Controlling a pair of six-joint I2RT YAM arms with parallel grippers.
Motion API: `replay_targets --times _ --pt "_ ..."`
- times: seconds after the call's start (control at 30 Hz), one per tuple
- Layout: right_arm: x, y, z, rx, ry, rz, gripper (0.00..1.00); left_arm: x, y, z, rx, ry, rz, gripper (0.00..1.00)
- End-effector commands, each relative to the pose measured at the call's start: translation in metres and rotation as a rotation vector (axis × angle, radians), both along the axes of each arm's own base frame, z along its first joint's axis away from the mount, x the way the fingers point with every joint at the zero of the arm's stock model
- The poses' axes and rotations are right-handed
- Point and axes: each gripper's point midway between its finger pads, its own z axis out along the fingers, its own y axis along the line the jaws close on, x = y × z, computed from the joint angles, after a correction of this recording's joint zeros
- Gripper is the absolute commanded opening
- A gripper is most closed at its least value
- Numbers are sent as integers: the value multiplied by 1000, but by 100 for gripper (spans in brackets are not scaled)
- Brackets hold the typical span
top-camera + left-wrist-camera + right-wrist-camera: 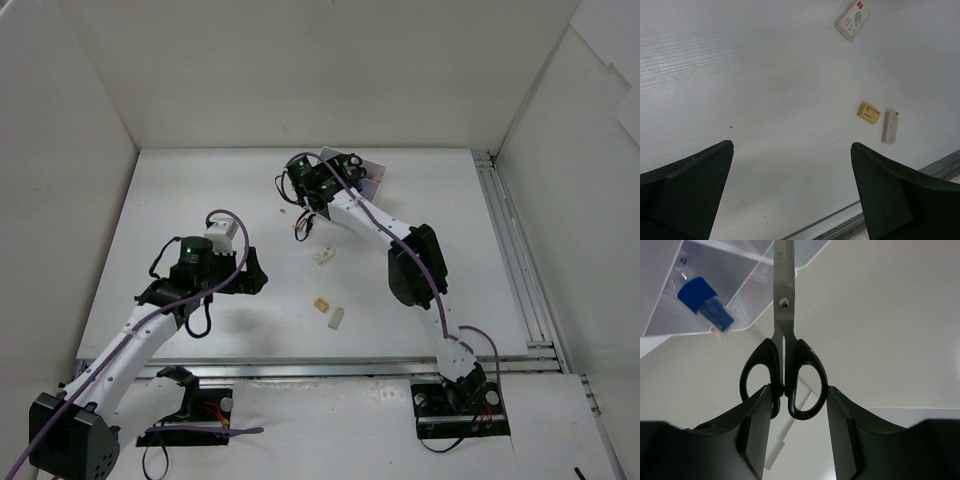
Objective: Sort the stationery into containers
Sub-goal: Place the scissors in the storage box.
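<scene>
The right gripper [799, 392] is clamped on the black handles of the scissors [784, 315], its fingers pressing the two loops from either side, with the closed blades pointing straight away from the wrist towards the containers [747, 287] near the far edge of the table [200, 190]. The blade tip runs out of the wrist view, so it may be over a bin or only in front of one. A blue-capped glue bottle [705, 302] lies in one of the bins. The left gripper [792, 146] hovers with its jaws spread wide and empty over the left half of the table. Towards the near edge, close to the middle, a tan eraser [869, 113] lies just beside a white eraser [889, 127], with a sleeved eraser [852, 20] farther in
</scene>
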Motion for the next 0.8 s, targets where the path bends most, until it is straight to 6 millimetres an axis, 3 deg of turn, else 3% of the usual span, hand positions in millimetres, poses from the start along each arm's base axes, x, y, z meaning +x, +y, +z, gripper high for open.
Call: replay_targets --times 0.0,0.1,0.17,0.23,0.33,0.37,0.43,0.47,0.63,0.77 --pt "12 3 20 -68 -85 10 31 10 -3 10 -15 -54 -11 99" --pt "22 11 7 -73 -107 43 35 11 -2 9 -20 -52 -9 99" --pt "27 17 4 -60 -146 52 47 11 -3 9 -22 -48 -14 99" --pt "30 21 2 -73 -160 70 48 13 -1 9 -26 -48 -10 99" --pt "32 27 8 -33 -191 83 66 13 -3 7 -28 -40 -16 99" --pt "32 29 13 -12 -210 87 77 13 -4 7 -30 -39 -19 99" --pt "33 32 28 36 -254 94 86 14 -5 9 -37 -45 -23 99" --pt "31 36 33 50 -265 102 96 14 -5 9 -40 -46 -22 99" --pt "19 53 80 164 -382 141 98 13 -8 14 -58 -51 -30 99" --pt "4 62 121 359 -495 156 98 15 -8 24 -57 -83 -34 99"
